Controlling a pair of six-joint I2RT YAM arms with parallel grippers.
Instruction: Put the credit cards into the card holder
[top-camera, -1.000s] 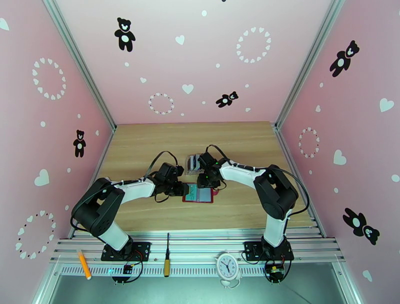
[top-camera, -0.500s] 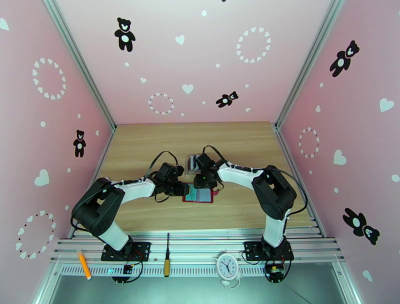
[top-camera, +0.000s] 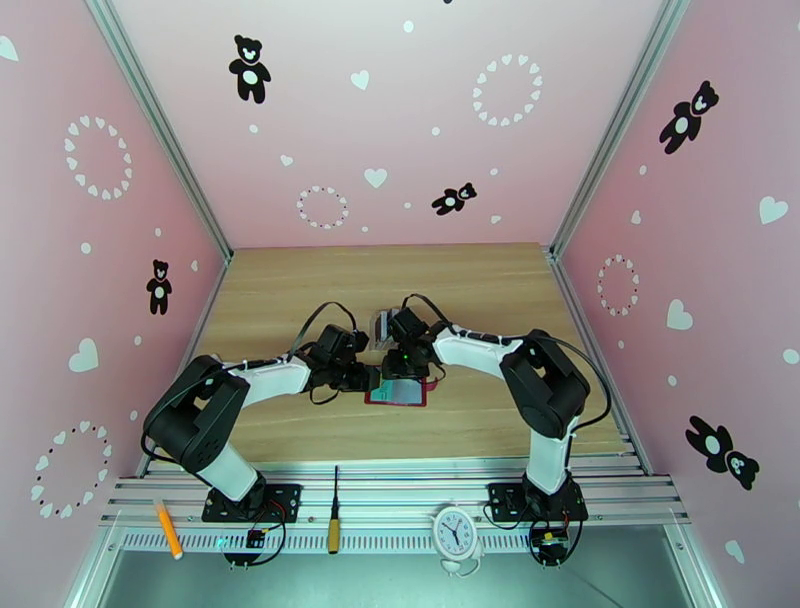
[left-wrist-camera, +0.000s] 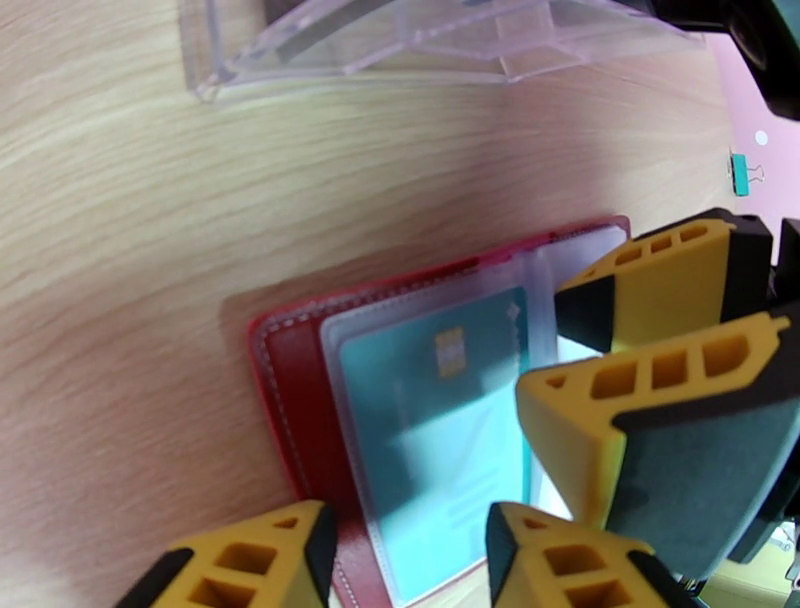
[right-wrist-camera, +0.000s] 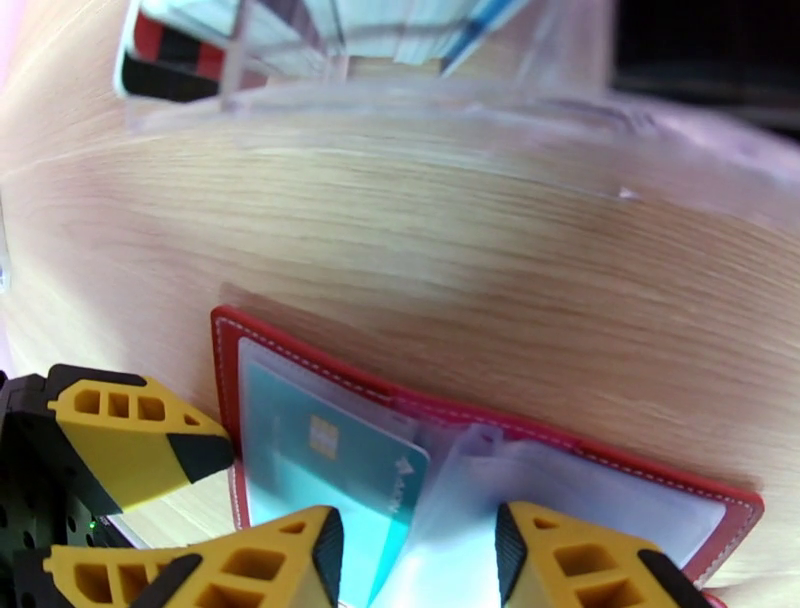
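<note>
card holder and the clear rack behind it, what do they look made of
The card holder: dark-red leather or imitation, going by the stitched edge; its pockets look like thin clear plastic, glossy. The rack: rigid transparent plastic, probably acrylic, see-through with crisp edges.

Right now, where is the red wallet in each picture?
Top view: the red wallet lies open just below the picture's centre.
Left wrist view: lower middle, open, with a blue-green card in its pocket.
Right wrist view: along the bottom, with the same card at its left end.
Shared landmark: the clear plastic rack on the table just beyond the wallet.
</note>
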